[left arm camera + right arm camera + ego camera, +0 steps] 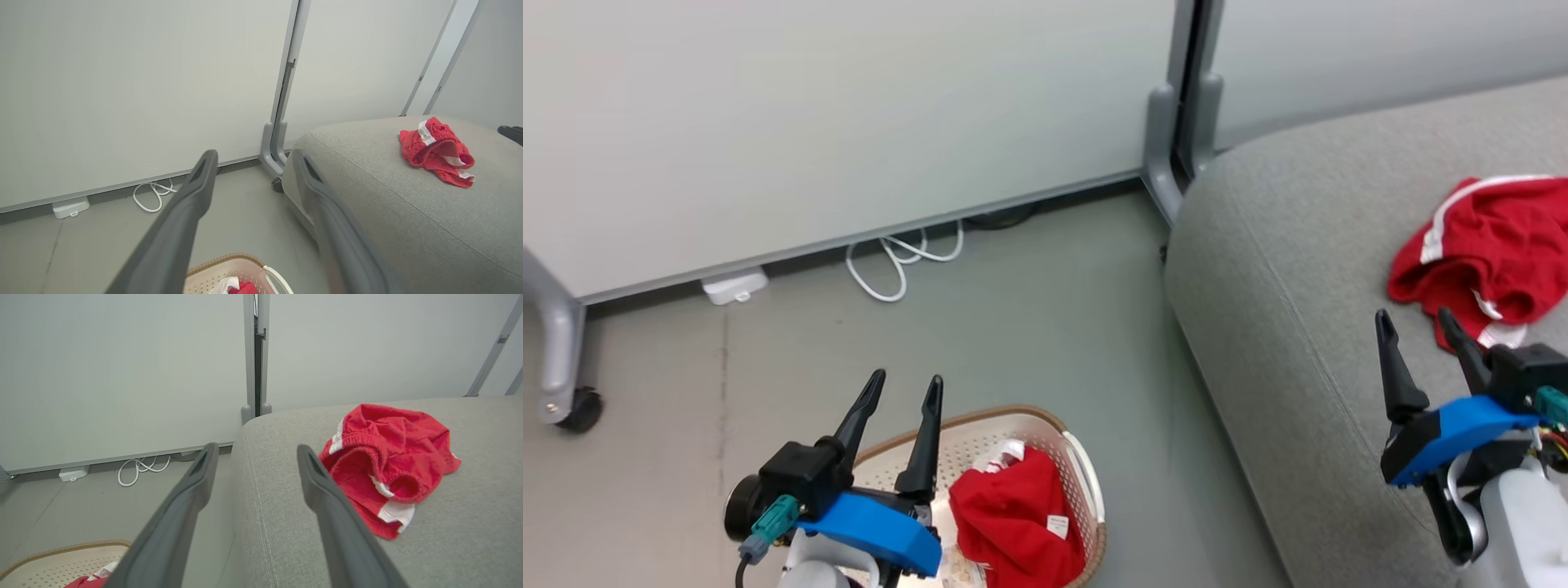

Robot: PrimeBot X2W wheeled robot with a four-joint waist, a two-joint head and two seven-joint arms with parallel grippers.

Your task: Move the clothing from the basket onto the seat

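On the left of the head view, the left gripper [907, 377] hovers over the near-left part of the laundry basket [1011, 412], its two dark fingers spread apart and holding nothing. The basket stands on the grey floor [1029, 310] just beside the sofa. Inside it lies a crumpled red garment [1013, 514] with a small white tag, bunched against the basket's right side, with a bit of white trim at its upper edge. It is not possible to tell whether more fabric lies under it, since the basket's near end is cut off by the frame and partly covered by the arm.

To the right, the grey sofa seat [1298, 269] already carries a pair of red shorts [1478, 253] with white stripes and an elastic waistband, lying loose well in from the cushion's rounded edge. The right gripper [1413, 314] hangs over the seat just beside those shorts, jaws wide and empty.

The task looks roughly halfway done: one piece is delivered, at least one is left in the basket. Neither arm has hold of cloth, so the next pick from the basket has not yet begun; the left gripper seems best placed for it.
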